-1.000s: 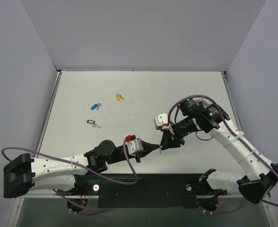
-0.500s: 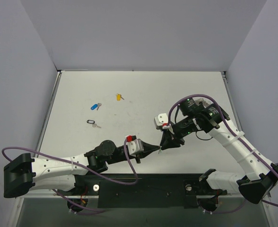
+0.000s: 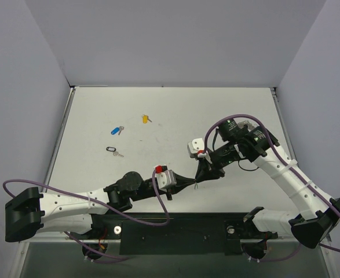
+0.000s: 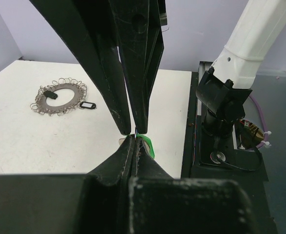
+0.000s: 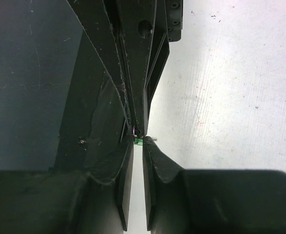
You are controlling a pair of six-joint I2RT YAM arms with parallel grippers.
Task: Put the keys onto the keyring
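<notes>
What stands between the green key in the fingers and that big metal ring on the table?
Almost nothing. The left fingers hold the green key against the right fingers; bare table lies between it and the keyring, apart from a small black key head beside the ring.

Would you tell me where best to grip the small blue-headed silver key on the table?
Probably by its plastic head, from above: the blue-headed silver key lies flat, its head the broadest part, and this leaves the blade free.

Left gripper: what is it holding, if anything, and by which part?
The left gripper is shut on the green-headed key, pinched by its green plastic head.
</notes>
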